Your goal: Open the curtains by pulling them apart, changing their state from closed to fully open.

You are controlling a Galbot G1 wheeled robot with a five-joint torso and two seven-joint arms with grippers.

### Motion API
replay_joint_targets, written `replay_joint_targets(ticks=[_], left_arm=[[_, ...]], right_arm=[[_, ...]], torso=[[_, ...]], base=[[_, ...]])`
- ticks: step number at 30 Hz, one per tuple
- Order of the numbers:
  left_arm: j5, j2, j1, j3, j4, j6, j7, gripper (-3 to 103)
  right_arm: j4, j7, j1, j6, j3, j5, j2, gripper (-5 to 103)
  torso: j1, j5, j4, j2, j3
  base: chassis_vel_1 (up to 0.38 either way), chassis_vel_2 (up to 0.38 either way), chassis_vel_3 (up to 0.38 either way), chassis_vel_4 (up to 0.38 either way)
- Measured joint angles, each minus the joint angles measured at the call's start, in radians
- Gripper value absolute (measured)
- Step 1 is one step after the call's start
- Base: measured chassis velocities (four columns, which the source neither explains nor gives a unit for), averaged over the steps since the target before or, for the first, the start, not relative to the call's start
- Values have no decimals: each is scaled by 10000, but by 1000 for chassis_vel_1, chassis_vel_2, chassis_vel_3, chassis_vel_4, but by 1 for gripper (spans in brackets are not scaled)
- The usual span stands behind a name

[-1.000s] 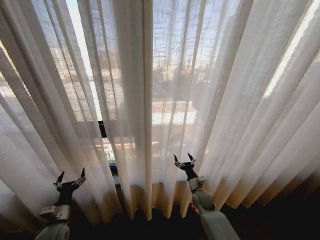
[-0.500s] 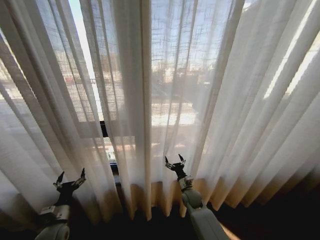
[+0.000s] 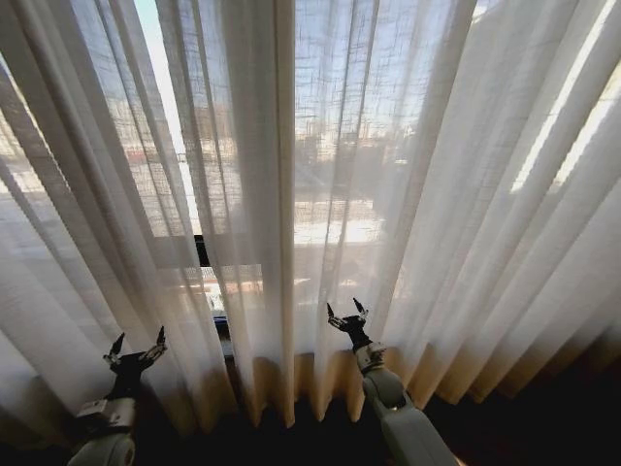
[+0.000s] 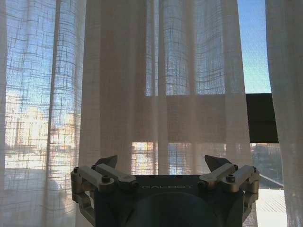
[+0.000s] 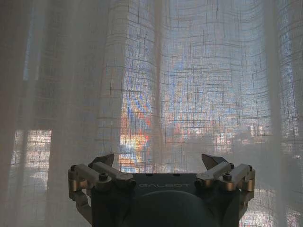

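Note:
The curtains (image 3: 320, 146) are sheer white pleated panels hanging across the whole window, with a narrow gap (image 3: 202, 257) left of centre where bare glass and a dark frame show. My left gripper (image 3: 137, 346) stands open low on the left, in front of the left panel (image 4: 161, 94) and not touching it. My right gripper (image 3: 345, 313) is open too, raised close to the folds of the right panel (image 5: 189, 85) just right of the centre pleat, with no fabric between its fingers.
The curtain hems (image 3: 291, 388) reach down to a dark floor (image 3: 524, 427) at the bottom of the head view. Through the fabric I see a sunlit window sill and buildings outside.
My right gripper moved left toward the centre pleat, then settled slightly right. The left gripper has not moved. The right panel's folds have shifted a little to the left.

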Motion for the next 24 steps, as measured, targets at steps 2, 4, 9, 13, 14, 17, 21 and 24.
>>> replay_joint_targets(ticks=[2,4,9,13,14,17,21,24], left_arm=[[0,0,0,0,0,0,0,100],[0,0,0,0,0,0,0,100],[0,0,0,0,0,0,0,100],[0,1,0,0,0,0,0,100],[0,0,0,0,0,0,0,100],[0,0,0,0,1,0,0,100],[0,0,0,0,0,0,0,100],[-1,0,0,0,0,0,0,100]], right_arm=[[157,-12,-141,17,6,5,-25,100],[328,-30,-285,26,46,6,-69,100],[576,-157,-691,78,154,10,-219,100],[391,-164,-600,115,37,-173,-110,100],[310,-157,-519,125,14,-211,-75,100],[-37,-77,-129,139,-85,-257,56,100],[-725,53,472,132,-186,-240,242,100],[-1346,90,948,130,-195,-240,400,100]], torso=[[0,1,0,1,0],[0,0,2,1,0],[0,0,-1,1,0],[-1,0,0,2,0],[-1,1,0,2,0],[0,-2,2,2,0],[0,-2,2,1,0],[0,-1,1,2,0]], base=[[0,0,0,0],[0,0,0,0],[0,0,0,0],[0,0,0,0],[0,0,0,0],[0,0,0,0],[0,0,0,0],[0,0,0,0]])
